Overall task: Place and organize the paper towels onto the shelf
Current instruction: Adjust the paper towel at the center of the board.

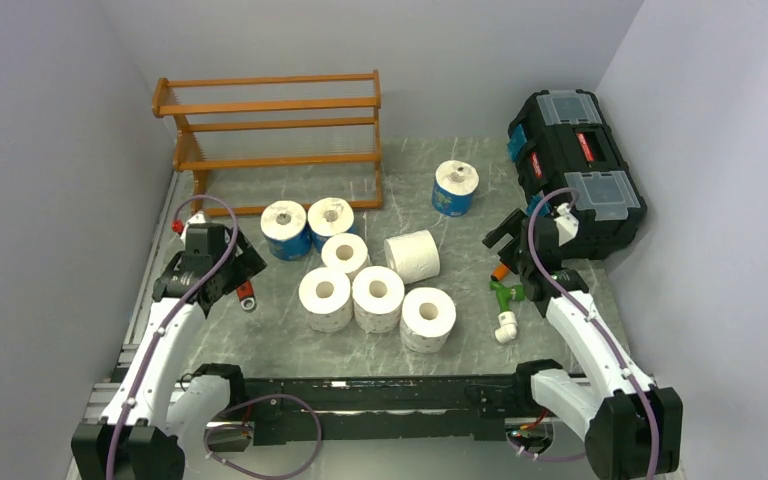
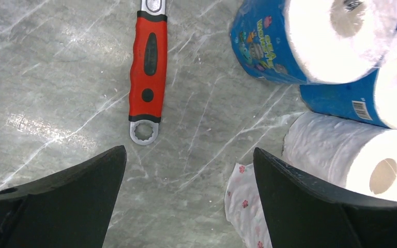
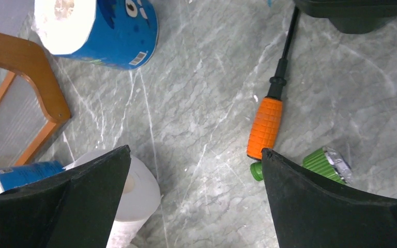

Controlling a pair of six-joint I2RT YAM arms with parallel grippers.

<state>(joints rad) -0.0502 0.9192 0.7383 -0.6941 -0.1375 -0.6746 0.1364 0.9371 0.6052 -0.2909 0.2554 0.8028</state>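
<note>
white arms (image 1: 155,345), purple cables (image 1: 290,398), black left tool (image 2: 188,149), right tool (image 3: 195,149)

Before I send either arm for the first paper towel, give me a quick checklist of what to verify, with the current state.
1. The left claw open and empty: ok.
2. The right claw open and empty: ok.
3. Tiers of the shelf free to take rolls: ok, nothing is on them.
4. A roll lined up under the left claw: not ok. The red wrench lies there, with a blue-wrapped roll off to the side.
5. A roll lined up under the right claw: not ok. The orange screwdriver lies there.
6. The side-lying roll steady: cannot tell.
</note>
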